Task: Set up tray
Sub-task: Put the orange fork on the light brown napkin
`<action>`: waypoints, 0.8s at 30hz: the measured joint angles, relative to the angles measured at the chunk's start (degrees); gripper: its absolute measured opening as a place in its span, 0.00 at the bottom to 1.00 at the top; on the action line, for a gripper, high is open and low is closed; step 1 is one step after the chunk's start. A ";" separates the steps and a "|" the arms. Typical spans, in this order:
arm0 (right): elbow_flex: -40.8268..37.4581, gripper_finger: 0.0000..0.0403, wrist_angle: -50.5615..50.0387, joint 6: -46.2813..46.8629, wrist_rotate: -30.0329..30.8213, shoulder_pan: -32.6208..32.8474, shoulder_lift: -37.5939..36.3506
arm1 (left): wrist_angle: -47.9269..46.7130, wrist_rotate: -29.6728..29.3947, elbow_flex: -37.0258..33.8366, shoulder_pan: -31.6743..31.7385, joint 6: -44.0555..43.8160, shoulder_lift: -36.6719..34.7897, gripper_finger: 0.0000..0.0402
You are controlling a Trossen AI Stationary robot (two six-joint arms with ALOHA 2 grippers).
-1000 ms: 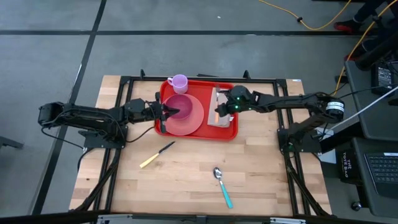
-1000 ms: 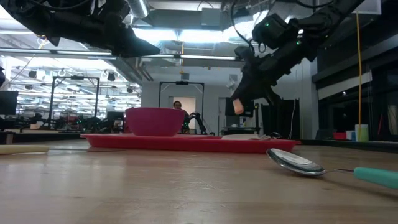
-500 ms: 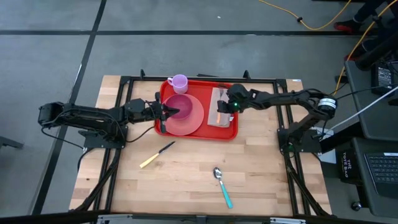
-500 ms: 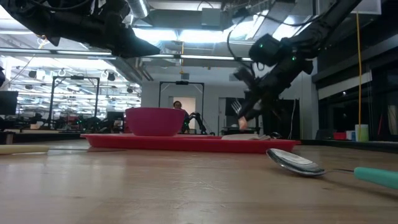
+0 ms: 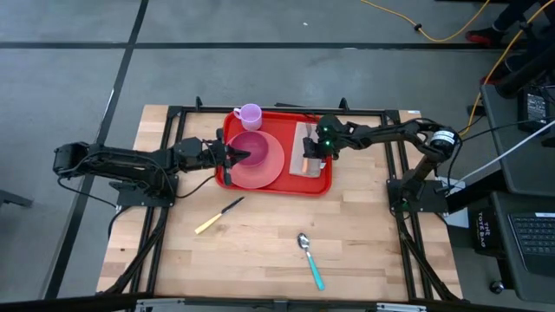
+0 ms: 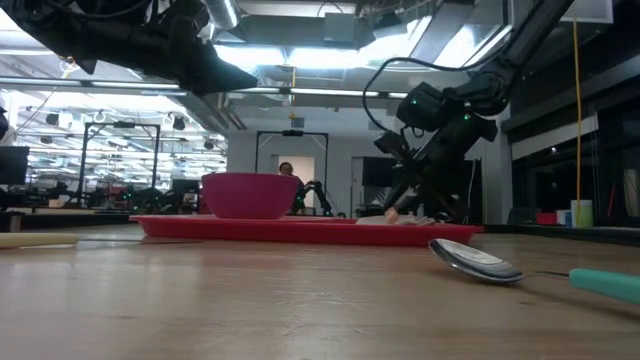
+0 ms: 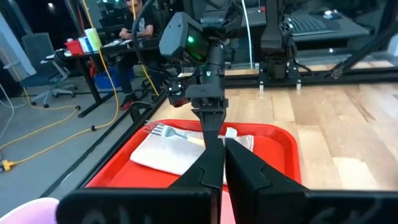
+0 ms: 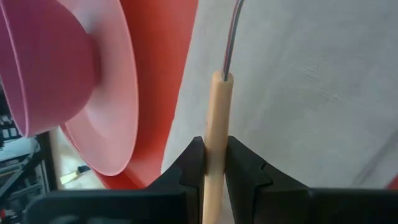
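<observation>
Right wrist view: right gripper [image 8: 214, 168] fingers pinching fork [image 8: 219, 118] handle over napkin [image 8: 298, 93] on tray [image 8: 168, 81]; early release could bounce it off.

High cam looks straight down on the whole light wooden slatted table [image 5: 260, 234] w/ both arms. Low cam sits at tabletop height, facing level across into the room. Left wrist cam faces across the large flat bright red plastic tray [image 7: 283, 146]; right wrist cam is v. close above it. All four share that tray.
</observation>
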 joint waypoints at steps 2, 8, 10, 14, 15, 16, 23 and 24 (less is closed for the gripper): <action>0.00 0.11 -0.04 0.53 -0.29 -0.54 -0.03 | 0.00 0.11 0.00 0.00 -1.43 0.00 0.03; 0.00 0.11 -0.08 2.34 -1.20 -0.89 -0.03 | 0.00 0.08 0.00 0.00 -4.02 0.00 0.02; 0.00 0.11 -0.08 2.44 -1.28 -0.87 -0.03 | 0.00 -0.07 0.00 0.00 -4.04 0.00 0.02; 0.00 0.11 -0.15 3.01 -0.41 -0.87 -0.05 | 0.00 -0.07 0.00 0.00 -4.04 0.00 0.02; 0.00 0.11 -0.15 3.31 -0.31 -0.87 -0.05 | 0.00 -0.08 0.00 0.00 -4.03 0.00 0.02; 0.00 0.11 -0.17 3.31 -0.31 -0.87 -0.05 | 0.00 -0.10 0.00 0.00 -4.04 0.00 0.03; 0.00 0.11 -0.17 2.85 2.61 -0.87 -0.05 | 0.00 -0.10 0.00 0.00 -4.02 0.00 0.02; 0.00 0.11 -0.17 2.85 2.66 -0.87 -0.05 | 0.00 -0.11 0.00 0.00 -4.03 0.00 0.02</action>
